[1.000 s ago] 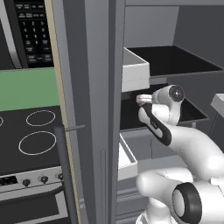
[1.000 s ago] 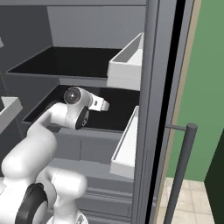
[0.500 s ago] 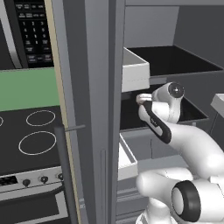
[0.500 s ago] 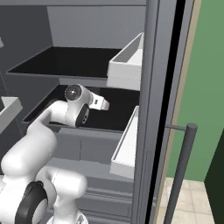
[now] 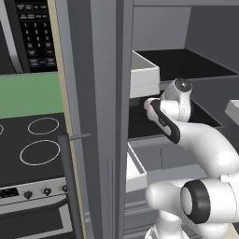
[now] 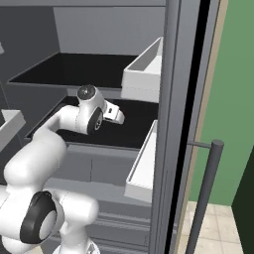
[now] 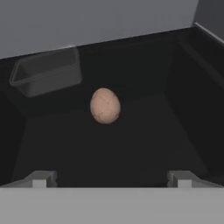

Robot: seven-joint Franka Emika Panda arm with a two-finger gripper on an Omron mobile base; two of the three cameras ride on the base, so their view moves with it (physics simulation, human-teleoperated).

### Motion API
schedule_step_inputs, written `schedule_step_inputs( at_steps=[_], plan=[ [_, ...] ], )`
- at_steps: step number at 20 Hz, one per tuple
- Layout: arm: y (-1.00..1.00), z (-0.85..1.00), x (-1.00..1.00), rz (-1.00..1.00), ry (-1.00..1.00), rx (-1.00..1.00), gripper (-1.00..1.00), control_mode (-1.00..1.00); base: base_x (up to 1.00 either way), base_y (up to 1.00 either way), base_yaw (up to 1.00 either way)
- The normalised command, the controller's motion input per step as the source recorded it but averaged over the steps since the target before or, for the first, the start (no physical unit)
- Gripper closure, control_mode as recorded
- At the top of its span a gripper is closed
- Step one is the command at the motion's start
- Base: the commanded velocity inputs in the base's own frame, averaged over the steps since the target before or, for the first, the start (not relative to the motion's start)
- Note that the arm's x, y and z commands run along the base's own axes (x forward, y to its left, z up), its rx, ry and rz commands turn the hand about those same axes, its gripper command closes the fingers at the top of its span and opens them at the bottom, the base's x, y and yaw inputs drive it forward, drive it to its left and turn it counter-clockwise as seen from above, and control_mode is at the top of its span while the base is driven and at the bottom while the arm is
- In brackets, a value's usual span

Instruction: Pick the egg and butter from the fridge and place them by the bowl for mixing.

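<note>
From the hand view I have the two-finger gripper [image 7: 112,178] with its small light grey fingertips [image 7: 41,178] spread wide, one at each bottom corner, nothing between them. Just beyond them lies the dark inner shelf [image 7: 144,144] of the tall grey fridge [image 5: 100,116], and on it, about mid-shelf and well clear of both fingers, sits the small brownish-tan rounded egg [image 7: 105,105], faint crack-like lines over its shell. Behind it, toward the shelf's back left corner, stands a clear, empty-looking rectangular plastic tub [image 7: 46,76], apart from the egg. I cannot make out the butter.

From the base views, my white arm's wrist reaches into the fridge at the level of that middle dark shelf [image 6: 134,124], with a white door bin [image 6: 145,74] above and another white door bin [image 6: 144,166] below. Left of the fridge door I see the black-topped stove [image 5: 32,149] with ring burners.
</note>
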Motion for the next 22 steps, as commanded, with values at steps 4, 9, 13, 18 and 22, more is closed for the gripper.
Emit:
schedule_step_inputs(
  at_steps=[4, 9, 13, 18, 22],
  plan=[
    [0.00, -0.01, 0.00, 0.00, 0.00, 0.00, -1.00, -1.00, 0.00, 0.00, 0.00],
    [0.00, -0.18, 0.07, 0.00, 0.00, 0.00, -1.00, -1.00, 0.00, 0.00, 0.00],
    [0.00, -0.24, 0.09, 0.00, 0.00, 0.00, -1.00, -1.00, 0.00, 0.00, 0.00],
    [0.00, -0.04, 0.09, 0.00, -0.02, 0.00, -1.00, -1.00, 0.00, 0.00, 0.00],
    [0.00, 0.00, 0.25, 0.00, 0.00, 0.00, -1.00, -1.00, 0.00, 0.00, 0.00]
  ],
)
